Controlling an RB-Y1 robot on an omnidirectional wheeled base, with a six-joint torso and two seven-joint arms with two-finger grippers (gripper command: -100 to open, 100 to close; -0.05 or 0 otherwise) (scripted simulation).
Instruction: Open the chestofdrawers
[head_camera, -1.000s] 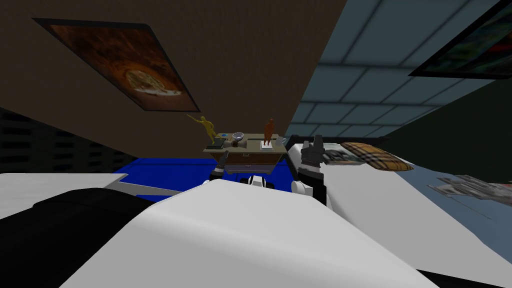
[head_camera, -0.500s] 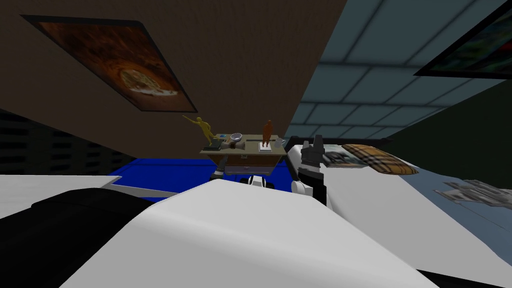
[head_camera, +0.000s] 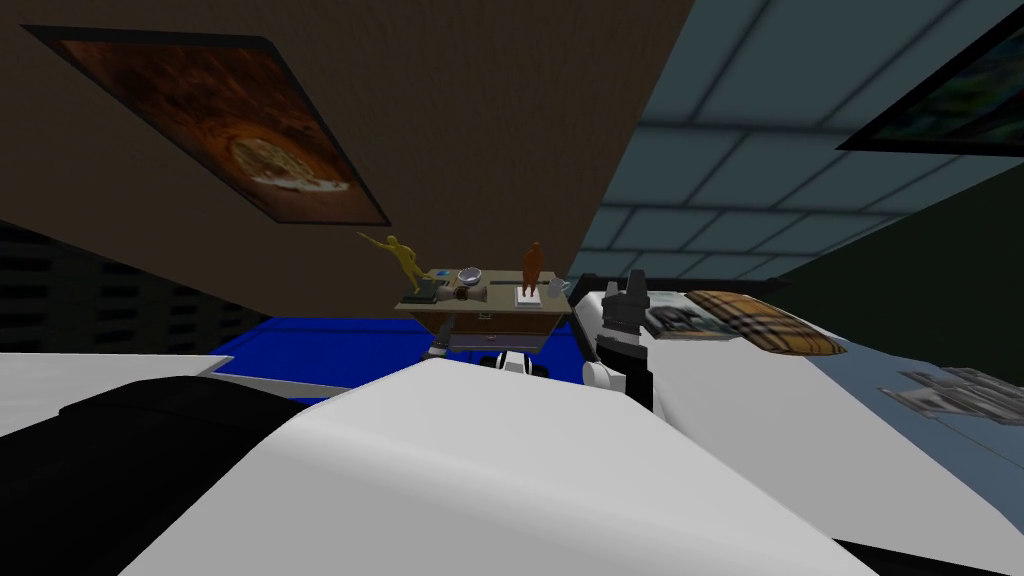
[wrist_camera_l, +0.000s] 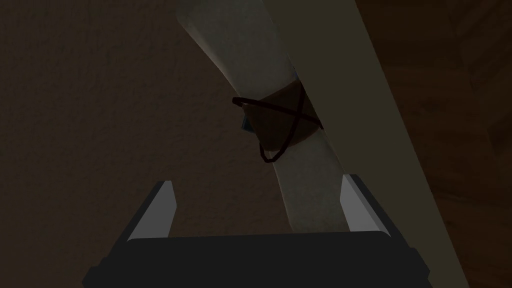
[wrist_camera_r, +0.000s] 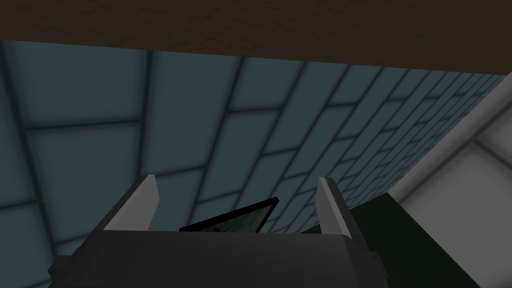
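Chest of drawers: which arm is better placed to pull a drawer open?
Likely left. The open left gripper sits at the front of the small brown wooden chest of drawers; the open right gripper is raised off to its side.

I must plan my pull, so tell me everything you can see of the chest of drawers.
The chest of drawers is brown with a tan top, standing upright on the blue floor by the brown wall. Its drawer fronts look shut. A yellow figurine, an orange figurine and a bowl stand on top.

Low brown chest of drawers (head_camera: 497, 322), drawers shut, against wall.
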